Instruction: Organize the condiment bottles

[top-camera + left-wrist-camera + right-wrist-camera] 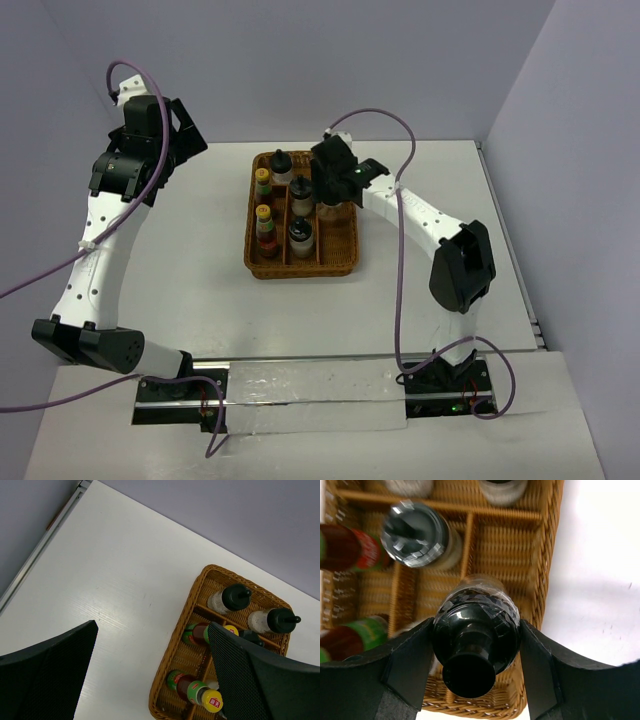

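My right gripper [333, 185] is shut on the black cap of a squat whitish condiment bottle [480, 607], which it holds upright over the right-hand compartment of the brown wicker tray [300, 272]. I cannot tell whether the bottle's base touches the tray floor. Four other black-capped bottles [281, 160] [301, 186] [300, 229] stand in the far and middle compartments. Two reddish-brown bottles with yellow caps [262, 177] [264, 214] stand in the left column. My left gripper [185, 140] hangs open and empty, high at the far left, away from the tray.
The tray sits at the middle of the white table, close to the back wall. In the left wrist view the table's far-left edge [45, 540] meets the wall. The right arm's elbow [460, 265] stands to the right of the tray.
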`<control>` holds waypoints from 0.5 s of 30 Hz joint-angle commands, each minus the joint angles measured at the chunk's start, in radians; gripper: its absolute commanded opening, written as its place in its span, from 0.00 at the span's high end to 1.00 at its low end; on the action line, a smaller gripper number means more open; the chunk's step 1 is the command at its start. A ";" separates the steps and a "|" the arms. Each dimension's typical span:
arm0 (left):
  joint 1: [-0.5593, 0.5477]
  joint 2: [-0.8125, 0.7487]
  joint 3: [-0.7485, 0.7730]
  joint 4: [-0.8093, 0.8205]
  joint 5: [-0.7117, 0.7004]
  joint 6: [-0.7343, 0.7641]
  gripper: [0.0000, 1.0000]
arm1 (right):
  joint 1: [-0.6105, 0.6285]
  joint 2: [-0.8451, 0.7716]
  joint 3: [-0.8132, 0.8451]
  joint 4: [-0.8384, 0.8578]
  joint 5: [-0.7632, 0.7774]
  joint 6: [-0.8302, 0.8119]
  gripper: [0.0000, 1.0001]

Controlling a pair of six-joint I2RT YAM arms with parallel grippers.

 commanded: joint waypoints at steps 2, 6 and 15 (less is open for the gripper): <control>0.008 -0.035 -0.008 0.021 -0.008 -0.007 0.01 | 0.001 -0.031 -0.043 0.053 0.012 0.009 0.71; 0.008 -0.030 -0.008 0.024 -0.002 -0.008 0.01 | 0.000 -0.048 -0.101 0.072 0.025 0.015 0.70; 0.008 -0.029 -0.009 0.024 -0.001 -0.012 0.01 | 0.000 -0.022 -0.143 0.100 0.038 0.020 0.68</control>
